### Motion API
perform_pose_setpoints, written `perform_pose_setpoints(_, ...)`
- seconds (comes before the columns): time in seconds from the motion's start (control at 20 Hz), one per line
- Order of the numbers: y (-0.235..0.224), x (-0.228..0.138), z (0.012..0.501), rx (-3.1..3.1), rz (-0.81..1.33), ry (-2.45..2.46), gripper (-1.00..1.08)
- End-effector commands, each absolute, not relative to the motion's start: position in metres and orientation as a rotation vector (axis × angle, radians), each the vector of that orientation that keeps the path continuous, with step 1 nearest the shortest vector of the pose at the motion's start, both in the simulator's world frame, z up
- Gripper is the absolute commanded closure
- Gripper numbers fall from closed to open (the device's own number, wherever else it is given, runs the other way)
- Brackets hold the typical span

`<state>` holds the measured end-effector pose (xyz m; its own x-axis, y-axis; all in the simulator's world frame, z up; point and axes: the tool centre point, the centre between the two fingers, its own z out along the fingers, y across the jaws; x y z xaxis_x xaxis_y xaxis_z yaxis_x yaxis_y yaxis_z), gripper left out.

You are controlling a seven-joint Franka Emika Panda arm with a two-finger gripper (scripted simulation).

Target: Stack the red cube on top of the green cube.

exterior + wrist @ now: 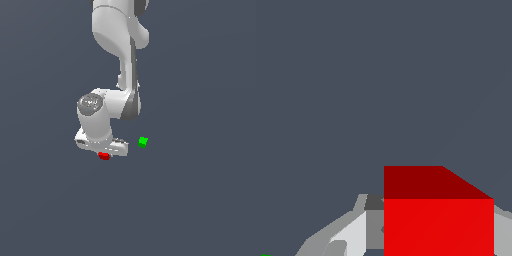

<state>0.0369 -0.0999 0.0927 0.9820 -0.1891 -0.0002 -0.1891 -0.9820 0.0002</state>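
The gripper point(104, 153) holds the red cube point(104, 156) between its fingers, near the green cube point(143, 142).

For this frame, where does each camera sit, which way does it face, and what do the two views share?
Exterior view: off the arm and set high, looking down on the gray floor; shows the white arm, its gripper at the red cube, and the green cube apart toward the exterior view's right.
Wrist view: on the wrist, looking past the fingers at the red cube close up.
Shared: the red cube and the gripper.
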Motion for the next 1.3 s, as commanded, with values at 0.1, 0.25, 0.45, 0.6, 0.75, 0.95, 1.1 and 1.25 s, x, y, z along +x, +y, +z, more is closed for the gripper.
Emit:
perform_pose_setpoints(0.1,-0.064,0.015,0.087,3.127,0.001,-0.298,1.08)
perform_pose_setpoints(0.25,-0.037,-0.002,0.082,3.127,0.001,-0.298,1.08)
perform_pose_setpoints(0.45,-0.002,-0.022,0.075,3.127,0.001,-0.298,1.08)
perform_pose_setpoints(0.6,0.022,-0.036,0.071,3.127,0.0,-0.298,1.08)
perform_pose_setpoints(0.75,0.043,-0.048,0.067,3.127,0.0,-0.298,1.08)
perform_pose_setpoints(0.95,0.065,-0.06,0.063,3.127,0.0,-0.298,1.08)
perform_pose_setpoints(1.1,0.075,-0.065,0.061,3.127,0.0,-0.298,1.08)
perform_pose_setpoints(1.25,0.079,-0.066,0.061,3.127,0.0,-0.298,1.08)
